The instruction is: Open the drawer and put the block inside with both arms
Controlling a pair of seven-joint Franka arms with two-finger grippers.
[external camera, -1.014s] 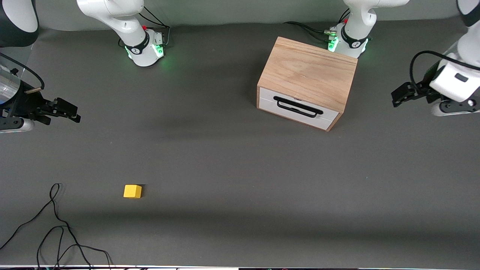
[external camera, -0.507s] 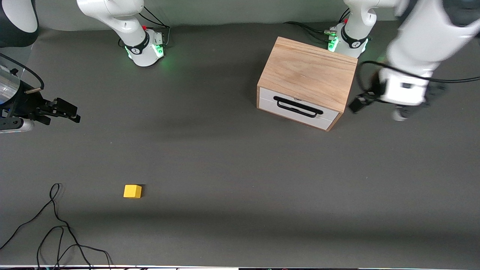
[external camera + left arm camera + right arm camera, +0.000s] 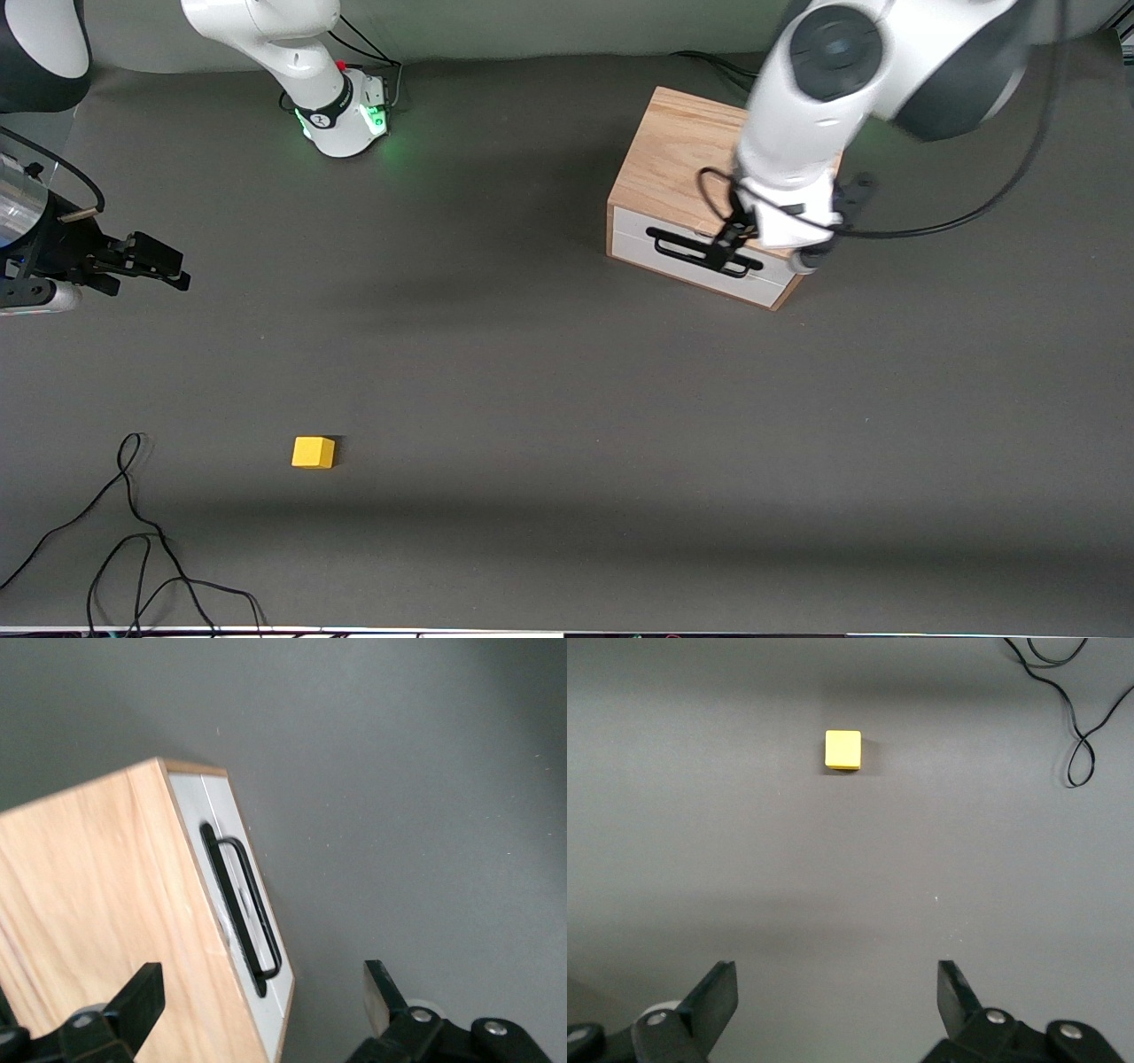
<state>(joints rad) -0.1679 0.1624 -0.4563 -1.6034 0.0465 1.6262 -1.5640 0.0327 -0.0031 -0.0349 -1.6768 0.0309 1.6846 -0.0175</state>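
Observation:
The light wooden box (image 3: 678,164) stands near the left arm's base. Its drawer (image 3: 636,243), white-fronted with a black wire handle (image 3: 684,252), is shut. My left gripper (image 3: 728,245) hangs open over the box's front edge, above the handle. In the left wrist view the drawer front (image 3: 232,870) and handle (image 3: 246,904) lie between its spread fingers, with the gripper (image 3: 262,994) above them. The yellow block (image 3: 313,452) lies on the table toward the right arm's end. My right gripper (image 3: 168,266) waits open and empty in the air; the block (image 3: 842,750) shows in its wrist view ahead of that gripper (image 3: 837,997).
The table is covered by a dark grey mat (image 3: 549,399). A loose black cable (image 3: 133,540) lies at the front corner toward the right arm's end, nearer the front camera than the block; it also shows in the right wrist view (image 3: 1081,718).
My left arm has swung in from the left arm's end of the table to over the box's front and the drawer handle. The right arm, block and drawer have not moved.

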